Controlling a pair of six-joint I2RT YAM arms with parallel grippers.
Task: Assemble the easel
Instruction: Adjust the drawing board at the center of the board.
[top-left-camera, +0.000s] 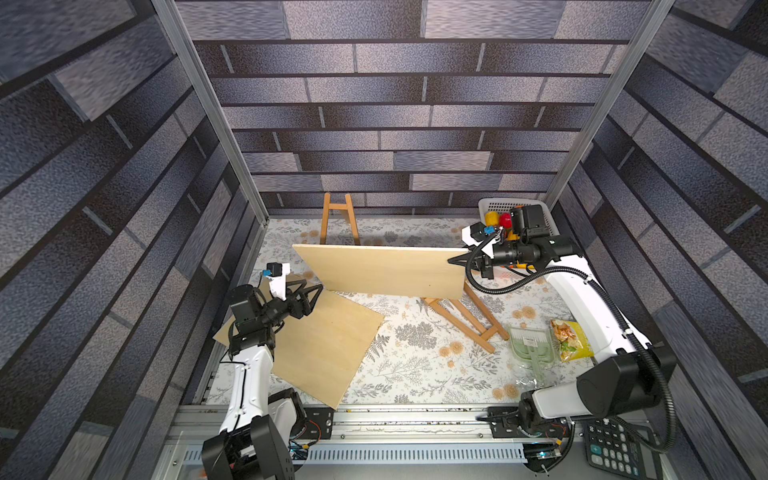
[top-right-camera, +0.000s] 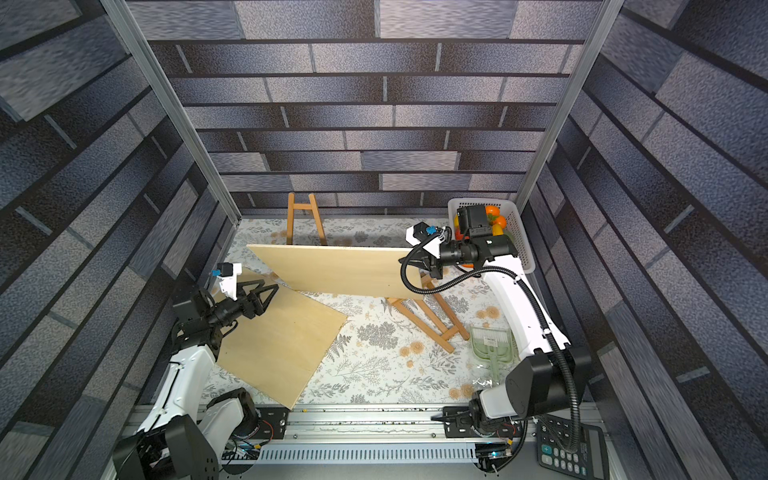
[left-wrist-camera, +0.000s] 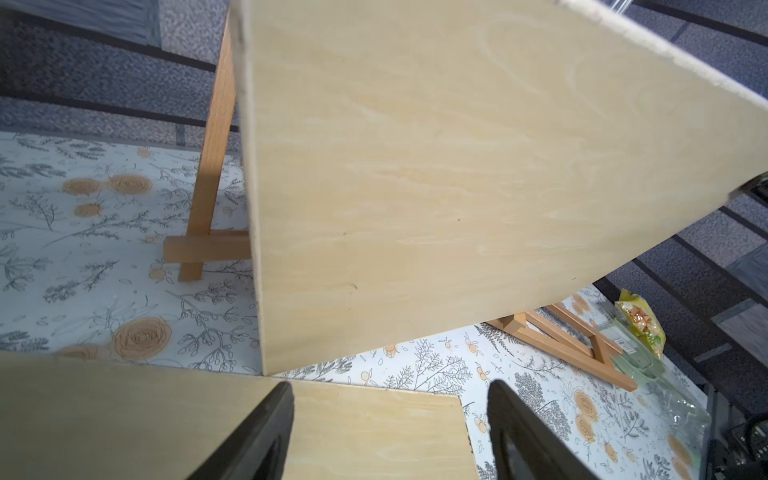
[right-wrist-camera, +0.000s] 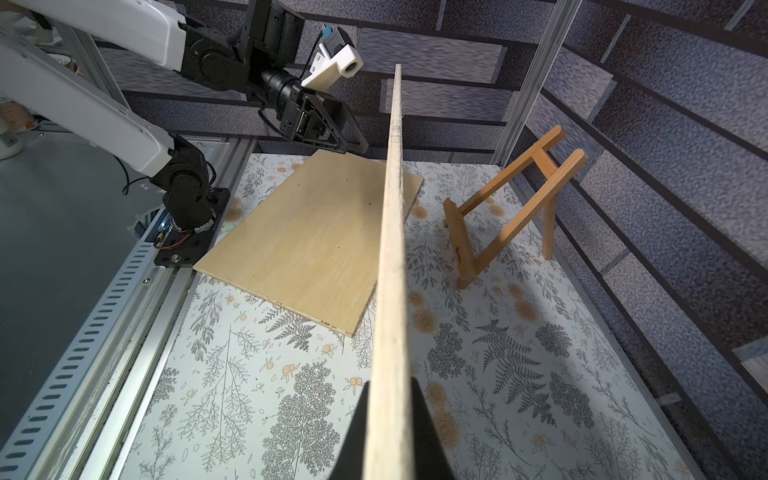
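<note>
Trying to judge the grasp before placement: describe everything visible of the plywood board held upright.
The raised board is a thin, pale plywood rectangle with faint grain. It stands on edge, long side roughly level, in front of the standing easel. The right gripper is shut on one short edge. Its opposite lower corner meets the edge of the flat board; whether they touch cannot be told. The open left gripper is near that end but apart.
</note>
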